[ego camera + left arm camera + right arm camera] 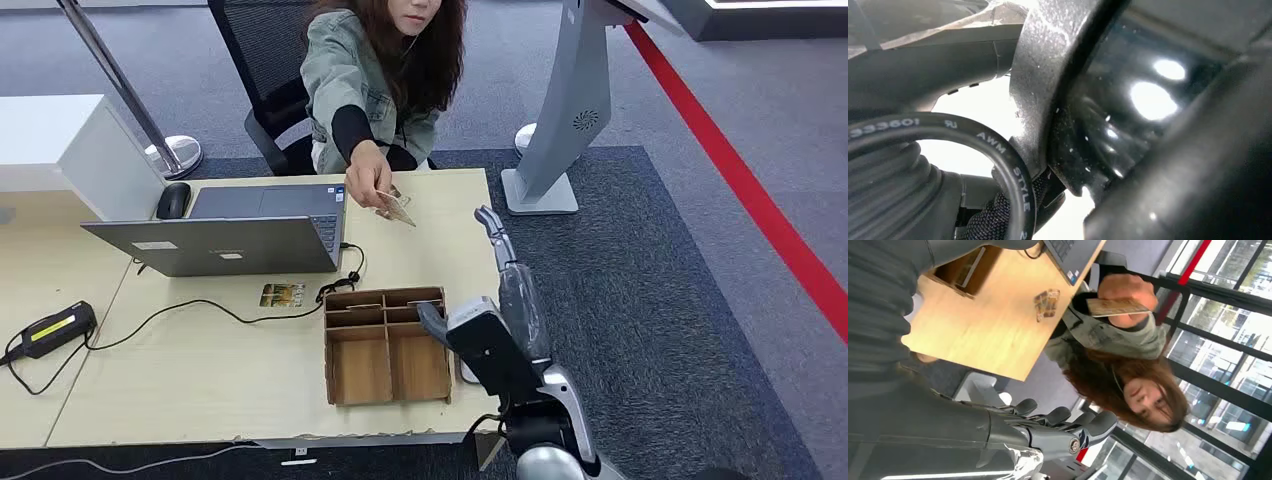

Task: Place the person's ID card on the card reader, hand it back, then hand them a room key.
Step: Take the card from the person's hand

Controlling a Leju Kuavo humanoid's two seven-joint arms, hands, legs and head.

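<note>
A seated person across the wooden table holds out a patterned ID card in one hand, above the table's far side. My right hand is raised over the table's right edge, fingers stretched toward the card and a short way from it, holding nothing. In the right wrist view the card sits beyond my spread, empty fingers. A small patterned card-sized piece lies flat in front of the laptop. The left wrist view gives a ribbed cover and dark close parts; the fingers are hidden.
An open cardboard divider box stands near the table's front, beside my right arm. A grey laptop, a mouse and a black adapter with cables lie to the left. A grey kiosk stand rises at the back right.
</note>
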